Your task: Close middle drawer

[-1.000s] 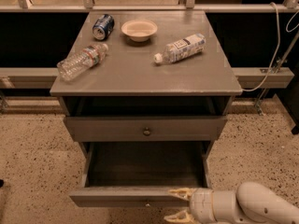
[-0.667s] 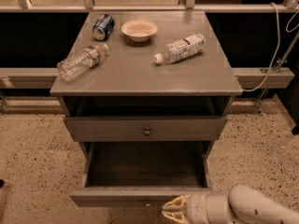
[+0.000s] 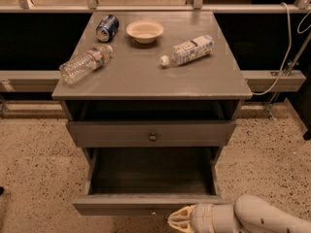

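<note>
The middle drawer (image 3: pixel 116 205) is pulled well out of the grey bench (image 3: pixel 146 84), so its deep, dark box is open to view from above. Its low, flat front sits at the bottom of the camera view, with a small round knob (image 3: pixel 153 211) at the centre of the front's lower edge. The gripper (image 3: pixel 177 221) is at the bottom edge of the view, in front of the drawer front and just to the right of and below the knob, pointing left. The pale arm (image 3: pixel 265 220) extends from it toward the lower right corner. The gripper appears to be close against the drawer front, but contact cannot be confirmed; the gripper is closed. Above the open drawer, a taller-fronted drawer (image 3: pixel 107 134) carries a larger round knob (image 3: pixel 152 136), with a dark gap between it and the bench top. Four items rest on the bench top. A blue can (image 3: pixel 107 27) lies on its side at the rear left, and a shallow cream bowl (image 3: pixel 145 31) stands beside it. A clear plastic bottle (image 3: pixel 85 63) lies near the left edge, and a white-labelled bottle (image 3: pixel 188 50) lies to the right of centre. The bench stands on a speckled floor (image 3: pixel 34 169).
</note>
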`<state>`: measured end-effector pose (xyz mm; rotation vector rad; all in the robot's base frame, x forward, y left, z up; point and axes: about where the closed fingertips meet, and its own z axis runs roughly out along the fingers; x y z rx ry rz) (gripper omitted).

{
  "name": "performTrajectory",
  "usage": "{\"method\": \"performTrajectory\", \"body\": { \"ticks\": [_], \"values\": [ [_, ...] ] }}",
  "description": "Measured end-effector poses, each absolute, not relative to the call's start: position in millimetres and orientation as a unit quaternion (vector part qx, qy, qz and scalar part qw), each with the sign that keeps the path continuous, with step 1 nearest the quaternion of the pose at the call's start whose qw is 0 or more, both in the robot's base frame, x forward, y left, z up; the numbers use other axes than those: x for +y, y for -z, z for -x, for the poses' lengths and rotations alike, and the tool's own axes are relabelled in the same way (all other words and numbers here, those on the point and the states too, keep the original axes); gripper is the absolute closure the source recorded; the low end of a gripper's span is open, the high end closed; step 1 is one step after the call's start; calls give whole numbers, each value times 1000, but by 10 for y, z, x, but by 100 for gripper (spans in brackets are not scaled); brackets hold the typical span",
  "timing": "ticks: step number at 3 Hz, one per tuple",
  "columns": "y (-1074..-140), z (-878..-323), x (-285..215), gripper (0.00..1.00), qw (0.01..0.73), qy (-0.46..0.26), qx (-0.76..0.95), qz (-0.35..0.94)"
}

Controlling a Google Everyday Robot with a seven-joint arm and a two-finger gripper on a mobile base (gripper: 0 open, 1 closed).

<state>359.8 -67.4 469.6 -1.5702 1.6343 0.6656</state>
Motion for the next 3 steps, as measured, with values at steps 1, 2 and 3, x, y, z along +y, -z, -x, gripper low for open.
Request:
{"method": "performTrajectory", "body": {
  "ticks": [1, 2, 3],
  "values": [
    [-4309, -3657, -760, 100, 360, -241, 662, 611],
    [-3944, -3744, -889, 100, 360, -224, 674, 605],
    [-3683, -3861, -948, 100, 377, -211, 675, 598]
  ]
}}
